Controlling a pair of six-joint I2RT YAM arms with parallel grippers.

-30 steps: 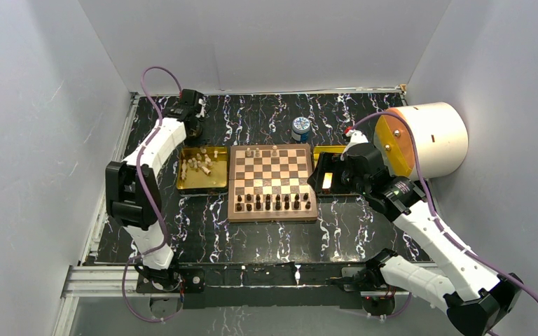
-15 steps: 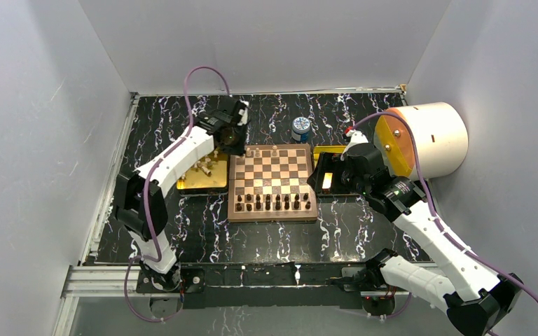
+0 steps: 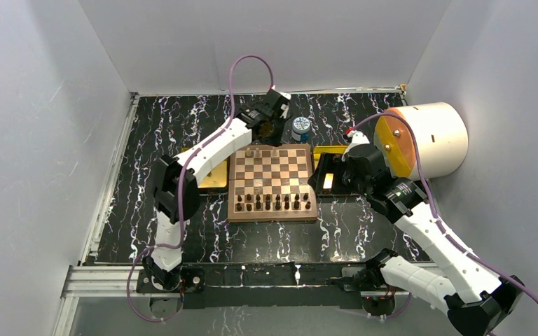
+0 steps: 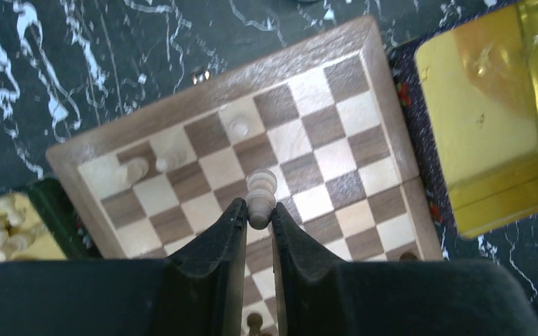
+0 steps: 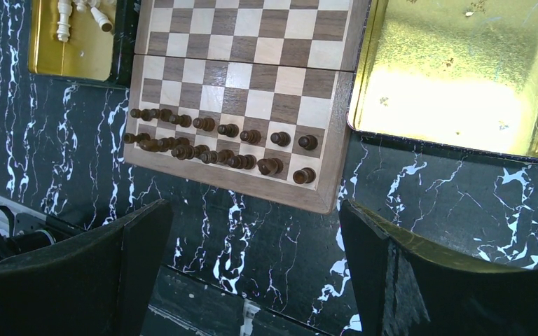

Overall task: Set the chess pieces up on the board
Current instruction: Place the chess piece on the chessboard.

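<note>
Jaws of your right gripper (image 5: 252,273) stand wide apart, released, gripping and touching nothing; its wrist view shows them hanging above the marbled table (image 5: 420,196) at the near edge of the board (image 5: 263,105). Dark pieces (image 5: 228,130) fill the board's two near rows, some crowded together at the left end. Gold right tray (image 5: 462,91) lies just beside the board's right border. Further out, your left gripper (image 4: 258,213) is clenched on one cream piece (image 4: 260,185), pinched near its top between the fingertips with its base poking out past them. The wrist view sets it against the board's far half; it hangs clear of the squares. Three more cream pieces (image 4: 239,127) stand in the far row, apart from the jaws, and others lie in the left tray (image 5: 77,52). Beyond the far border sits the blue-and-white jar (image 3: 300,129); its print is too small to read.
</note>
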